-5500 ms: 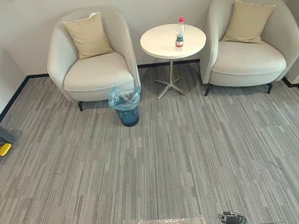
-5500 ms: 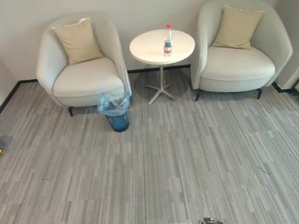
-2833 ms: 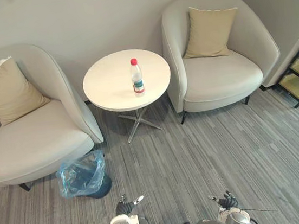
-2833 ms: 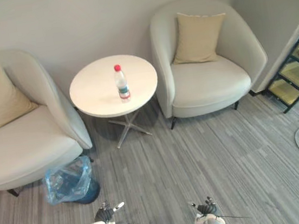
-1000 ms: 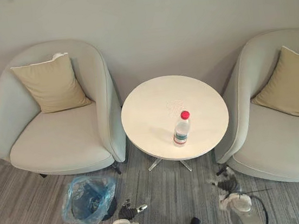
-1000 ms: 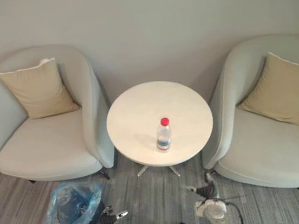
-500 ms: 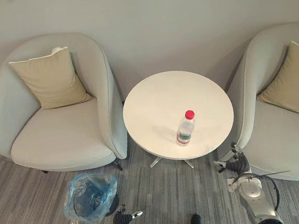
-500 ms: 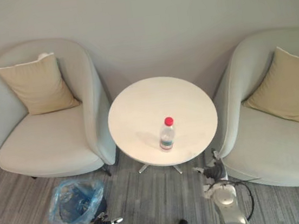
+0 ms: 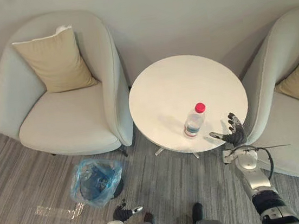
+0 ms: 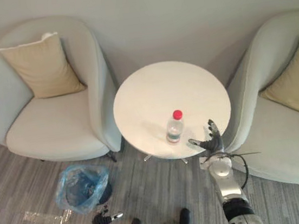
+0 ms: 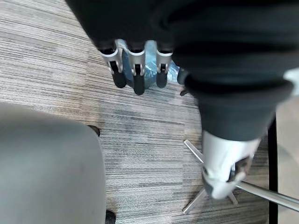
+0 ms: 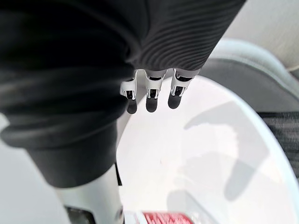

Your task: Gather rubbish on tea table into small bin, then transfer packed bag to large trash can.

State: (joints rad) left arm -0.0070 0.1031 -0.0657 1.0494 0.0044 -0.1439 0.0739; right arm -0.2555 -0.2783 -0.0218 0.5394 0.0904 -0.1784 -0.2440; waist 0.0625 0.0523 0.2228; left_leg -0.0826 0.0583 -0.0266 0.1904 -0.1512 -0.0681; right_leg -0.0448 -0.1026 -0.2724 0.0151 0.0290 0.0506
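Round white tea table (image 9: 174,87) holds an upright clear bottle (image 9: 193,124), red-capped, just beside the wide-spread fingers of the right hand (image 9: 235,135). Fingers of the left hand (image 9: 122,212) hang straight, with the blue-bagged small bin (image 9: 108,170) beyond them.

Silver fingers (image 12: 152,88), dark tips; black ribbed wrist cover (image 12: 65,70).

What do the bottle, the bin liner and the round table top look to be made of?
Bottle: clear plastic, with a see-through body and a red cap.
Bin liner: thin blue translucent plastic film, crinkled and glossy.
Table top: smooth matt off-white, likely painted or laminated board; the core is unclear.
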